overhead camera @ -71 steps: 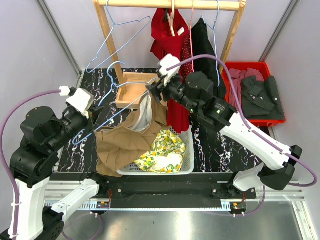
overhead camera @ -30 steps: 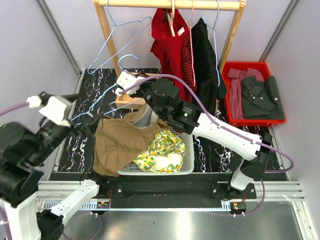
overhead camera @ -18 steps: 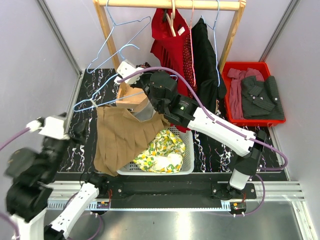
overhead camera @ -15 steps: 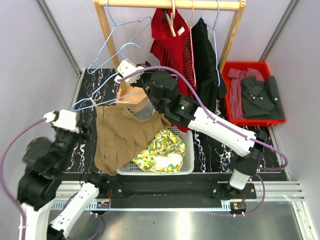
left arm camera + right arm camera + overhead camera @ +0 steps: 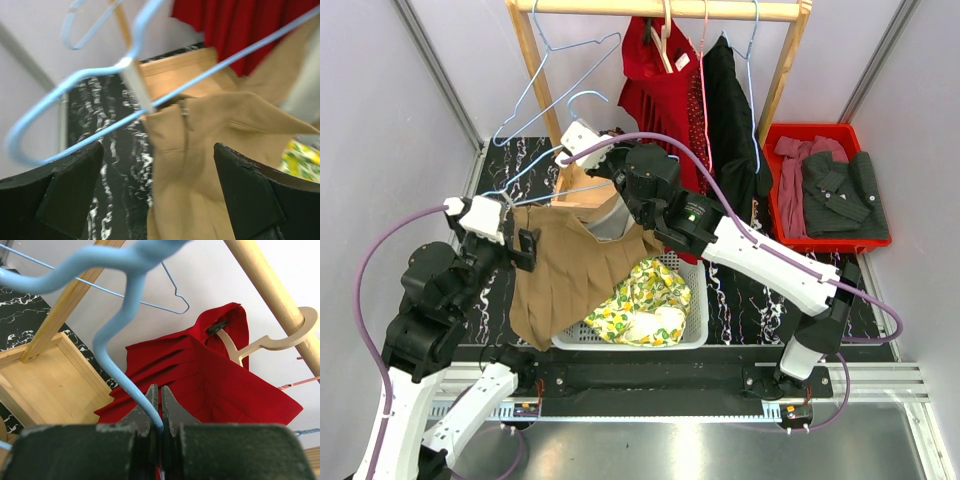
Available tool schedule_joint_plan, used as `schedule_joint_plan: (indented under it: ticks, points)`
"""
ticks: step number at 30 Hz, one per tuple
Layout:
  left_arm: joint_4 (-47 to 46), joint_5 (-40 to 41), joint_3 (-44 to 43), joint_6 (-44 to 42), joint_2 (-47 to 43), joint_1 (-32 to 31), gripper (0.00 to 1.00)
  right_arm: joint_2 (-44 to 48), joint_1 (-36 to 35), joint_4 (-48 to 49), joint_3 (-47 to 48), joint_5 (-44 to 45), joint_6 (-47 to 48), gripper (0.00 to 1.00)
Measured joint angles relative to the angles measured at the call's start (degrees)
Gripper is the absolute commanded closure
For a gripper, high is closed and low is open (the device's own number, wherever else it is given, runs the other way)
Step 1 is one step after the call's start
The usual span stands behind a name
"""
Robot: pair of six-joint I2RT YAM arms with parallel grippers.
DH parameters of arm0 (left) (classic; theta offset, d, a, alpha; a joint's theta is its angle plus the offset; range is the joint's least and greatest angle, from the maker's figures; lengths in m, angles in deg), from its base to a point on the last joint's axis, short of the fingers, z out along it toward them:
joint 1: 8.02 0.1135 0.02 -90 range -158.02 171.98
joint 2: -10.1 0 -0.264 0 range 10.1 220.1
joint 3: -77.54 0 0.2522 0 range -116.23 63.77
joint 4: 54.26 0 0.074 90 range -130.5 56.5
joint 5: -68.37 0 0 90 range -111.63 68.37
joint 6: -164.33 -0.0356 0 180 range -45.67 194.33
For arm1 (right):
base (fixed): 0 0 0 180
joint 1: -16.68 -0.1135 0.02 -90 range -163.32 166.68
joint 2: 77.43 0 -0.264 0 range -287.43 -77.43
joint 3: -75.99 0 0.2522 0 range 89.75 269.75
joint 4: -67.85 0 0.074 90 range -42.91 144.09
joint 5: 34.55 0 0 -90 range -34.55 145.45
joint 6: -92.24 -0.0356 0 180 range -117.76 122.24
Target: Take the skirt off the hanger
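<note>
The tan skirt point(image 5: 565, 280) hangs below the light-blue wire hanger point(image 5: 535, 180), and its hem drapes over the left rim of the white basket point(image 5: 698, 325). My right gripper point(image 5: 572, 150) is shut on the hanger's neck point(image 5: 127, 305), under the hook, with the jaws pinching the wire in the right wrist view point(image 5: 159, 390). At the skirt's upper left corner my left gripper point(image 5: 525, 248) stands open. In the left wrist view its fingers point(image 5: 55, 195) straddle the skirt's waist point(image 5: 200, 160) without touching. The hanger's wire and clip point(image 5: 136, 87) run just above.
A wooden rack point(image 5: 655, 10) at the back carries bare blue hangers point(image 5: 555, 85), a red dress point(image 5: 660, 80) and a black garment point(image 5: 730, 100). A wooden box point(image 5: 582, 195) sits under the hanger. Yellow patterned cloth point(image 5: 645, 300) lies in the basket. A red bin point(image 5: 830, 128) of dark clothes stands at right.
My left arm swung left away from the hanger, then came back lower to the skirt's upper left corner. The right gripper closed on the hanger, then carried it slightly toward the rack.
</note>
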Motion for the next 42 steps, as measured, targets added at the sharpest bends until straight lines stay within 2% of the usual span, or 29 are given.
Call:
schedule_joint_plan:
  ticks: [4,6,7,8,10,11,20,31,42]
  points:
    - [0.42,-6.47,2.69,0.2,-1.18,0.0,0.02,0.2,0.0,-0.22,-0.02,-0.02,-0.13,1.0]
    - [0.87,-7.21,3.96,0.2,-1.7,0.0,0.14,0.37,0.0,-0.44,-0.02,-0.04,-0.15,1.0]
    - [1.01,-7.32,4.66,0.35,-1.9,0.0,0.34,0.5,0.0,-0.63,0.0,-0.04,-0.17,1.0]
    - [1.07,-7.34,5.35,0.44,-2.1,0.0,0.48,0.68,0.0,-0.85,-0.02,-0.04,-0.15,1.0]
    - [1.25,-7.39,6.58,0.17,-2.56,0.0,0.89,1.07,0.0,-1.09,-0.07,-0.04,-0.13,1.0]
    - [1.22,-7.37,7.04,-0.07,-2.8,0.0,0.99,1.33,0.0,-1.18,-0.11,-0.04,-0.11,1.0]
    - [2.01,-4.94,3.54,-3.87,-2.93,0.0,1.0,5.88,0.0,-0.76,-3.98,0.15,0.31,1.0]
    - [7.67,-2.99,-14.34,-8.09,-2.71,0.0,1.0,8.96,0.98,7.21,-12.55,1.66,-3.26,1.0]
    - [10.23,-2.97,-15.82,-8.22,-1.7,0.22,1.0,9.14,2.56,9.35,-17.77,2.08,-5.86,1.0]
